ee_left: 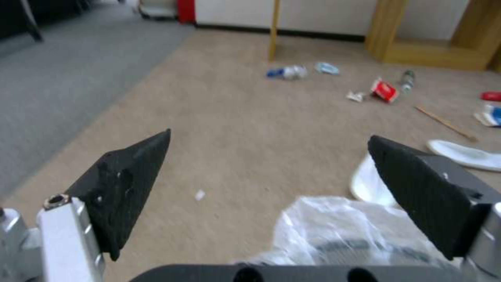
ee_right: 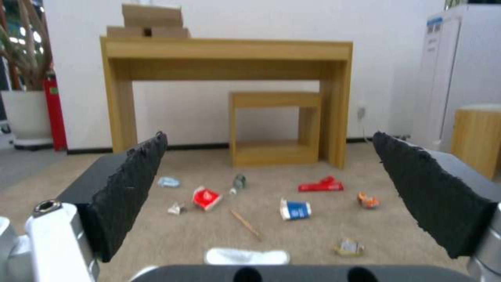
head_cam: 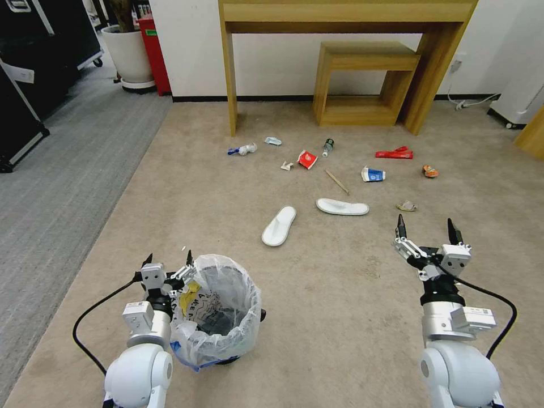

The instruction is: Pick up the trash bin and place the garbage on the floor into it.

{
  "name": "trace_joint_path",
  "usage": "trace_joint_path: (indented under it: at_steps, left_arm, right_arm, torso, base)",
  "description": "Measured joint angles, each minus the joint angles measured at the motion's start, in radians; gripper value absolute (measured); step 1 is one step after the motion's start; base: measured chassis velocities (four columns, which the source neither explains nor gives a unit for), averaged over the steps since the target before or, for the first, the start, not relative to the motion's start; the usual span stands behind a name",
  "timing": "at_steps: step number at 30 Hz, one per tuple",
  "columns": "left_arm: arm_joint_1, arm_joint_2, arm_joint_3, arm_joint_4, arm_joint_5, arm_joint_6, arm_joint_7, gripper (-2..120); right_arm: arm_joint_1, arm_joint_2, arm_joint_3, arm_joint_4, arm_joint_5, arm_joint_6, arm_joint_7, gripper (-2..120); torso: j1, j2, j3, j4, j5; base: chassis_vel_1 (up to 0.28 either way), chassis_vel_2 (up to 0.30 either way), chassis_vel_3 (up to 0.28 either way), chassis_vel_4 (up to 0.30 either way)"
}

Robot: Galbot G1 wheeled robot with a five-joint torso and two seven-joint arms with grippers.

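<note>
The left gripper (head_cam: 168, 259) hangs wide open just beside the trash bin (head_cam: 218, 309), one finger near the bagged rim. Probably best to pinch rim and liner together so the plastic doesn't slip. The right gripper (head_cam: 426, 225) waits wide open too. Garbage (head_cam: 309, 159) is scattered over beige carpet (head_cam: 340, 294) before a wooden desk (head_cam: 345, 17).
</note>
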Motion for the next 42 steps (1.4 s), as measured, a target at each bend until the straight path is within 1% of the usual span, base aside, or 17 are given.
trace_joint_path:
  at_steps: [1, 2, 5, 6, 9, 10, 11, 13, 14, 16, 17, 19, 21, 23, 34, 36, 42]
  left_arm:
    - [-0.003, 0.023, 0.008, -0.004, -0.041, 0.027, -0.012, 100]
    - [-0.003, 0.023, 0.008, -0.004, -0.041, 0.027, -0.012, 100]
    - [-0.008, 0.137, 0.025, -0.035, -0.198, 0.143, -0.081, 100]
    - [-0.008, 0.137, 0.025, -0.035, -0.198, 0.143, -0.081, 100]
    - [-0.009, 0.262, 0.029, -0.056, -0.354, 0.259, -0.169, 100]
    - [-0.008, 0.309, 0.03, -0.065, -0.432, 0.316, -0.218, 100]
    - [-0.008, 0.309, 0.03, -0.065, -0.432, 0.316, -0.218, 100]
    - [-0.005, 0.371, 0.044, -0.078, -0.594, 0.389, -0.306, 100]
    - [-0.005, 0.371, 0.044, -0.078, -0.594, 0.389, -0.306, 100]
    - [-0.005, 0.404, 0.063, -0.079, -0.698, 0.422, -0.374, 100]
    - [-0.005, 0.404, 0.063, -0.079, -0.698, 0.422, -0.374, 100]
    - [-0.006, 0.426, 0.082, -0.068, -0.759, 0.439, -0.422, 100]
    - [-0.006, 0.428, 0.086, -0.066, -0.776, 0.444, -0.436, 100]
    - [-0.014, 0.433, 0.103, -0.058, -0.843, 0.464, -0.484, 100]
    - [-0.036, 0.473, 0.126, -0.009, -0.903, 0.478, -0.518, 99]
    - [-0.054, 0.507, 0.142, 0.017, -0.951, 0.48, -0.542, 98]
    - [-0.061, 0.525, 0.157, 0.032, -0.961, 0.479, -0.55, 97]
  right_arm:
    - [-0.002, -0.004, 0.001, 0.001, 0.002, -0.005, 0.001, 100]
    - [-0.002, -0.004, 0.001, 0.001, 0.002, -0.005, 0.001, 100]
    - [-0.009, -0.011, 0.005, 0.005, 0.007, -0.012, 0.004, 100]
    - [-0.009, -0.011, 0.005, 0.005, 0.007, -0.012, 0.004, 100]
    - [-0.009, -0.012, 0.006, 0.005, 0.013, -0.012, 0.006, 100]
    - [-0.009, -0.012, 0.006, 0.005, 0.014, -0.011, 0.007, 100]
    - [-0.009, -0.012, 0.006, 0.005, 0.014, -0.011, 0.007, 100]
    - [-0.007, -0.01, 0.007, 0.004, 0.015, -0.01, 0.007, 100]
    - [-0.007, -0.01, 0.007, 0.004, 0.015, -0.01, 0.007, 100]
    - [-0.004, -0.008, 0.007, 0.004, 0.016, -0.009, 0.007, 100]
    - [-0.004, -0.008, 0.007, 0.004, 0.016, -0.009, 0.007, 100]
    - [-0.003, -0.004, 0.007, 0.004, 0.016, -0.009, 0.007, 100]
    - [-0.002, -0.002, 0.008, 0.004, 0.016, -0.009, 0.007, 100]
    - [-0.003, 0.002, 0.009, 0.002, 0.015, -0.007, 0.007, 100]
    - [-0.005, 0.013, 0.012, -0.001, 0.005, -0.001, 0.006, 100]
    - [-0.004, 0.022, 0.011, -0.005, -0.002, 0.003, 0.006, 100]
    - [-0.002, 0.023, 0.011, -0.006, -0.003, 0.003, 0.006, 100]
  torso:
    - [0.0, 0.0, 0.0, 0.0, -0.0003]
    - [0.0, 0.0, 0.0, 0.0, -0.0003]
    - [0.0, 0.0, 0.0, 0.0, -0.0004]
    - [0.0, 0.0, 0.0, 0.0, -0.0004]
    - [0.0, 0.0, 0.0, 0.0, -0.0003]
    - [0.0, 0.0, 0.0, 0.0001, 0.0]
    - [0.0, 0.0, 0.0, 0.0001, 0.0]
    - [0.0, 0.0, 0.0, 0.0, -0.0003]
    - [0.0, 0.0, 0.0, 0.0, -0.0003]
    - [0.0, 0.0, 0.0, 0.0, -0.0002]
    - [0.0, 0.0, 0.0, 0.0, -0.0002]
    - [0.0, 0.0, 0.0, 0.0001, -0.0002]
    - [0.0, 0.0, 0.0, 0.0001, -0.0002]
    - [0.0, 0.0, 0.0, 0.0, -0.0001]
    - [0.0, 0.0, 0.0, 0.0001, -0.0001]
    - [0.0, 0.0, 0.0, 0.0, -0.0001]
    - [0.0, 0.0, 0.0, 0.0, 0.0]
  base:
    - [0.0, 0.0, 0.0, 0.0]
    - [0.0, 0.0, 0.0, 0.0]
    - [0.0, 0.0, 0.0, 0.0]
    - [0.0, 0.0, 0.0, 0.0]
    - [0.0, 0.0, 0.0, 0.0]
    - [0.0, 0.0, 0.0, 0.0]
    - [0.0, 0.0, 0.0, 0.0]
    - [0.0, 0.0, 0.0, 0.0]
    - [0.0, 0.0, 0.0, 0.0]
    - [0.0, 0.0, 0.0, 0.0]
    - [0.0, 0.0, 0.0, 0.0]
    - [0.0, 0.0, 0.0, 0.0]
    - [0.0, 0.0, 0.0, 0.0]
    - [0.0, 0.0, 0.0, 0.0]
    - [0.0, 0.0, 0.0, 0.0]
    - [0.0, 0.0, 0.0, 0.0]
    - [0.0, 0.0, 0.0, 0.0]
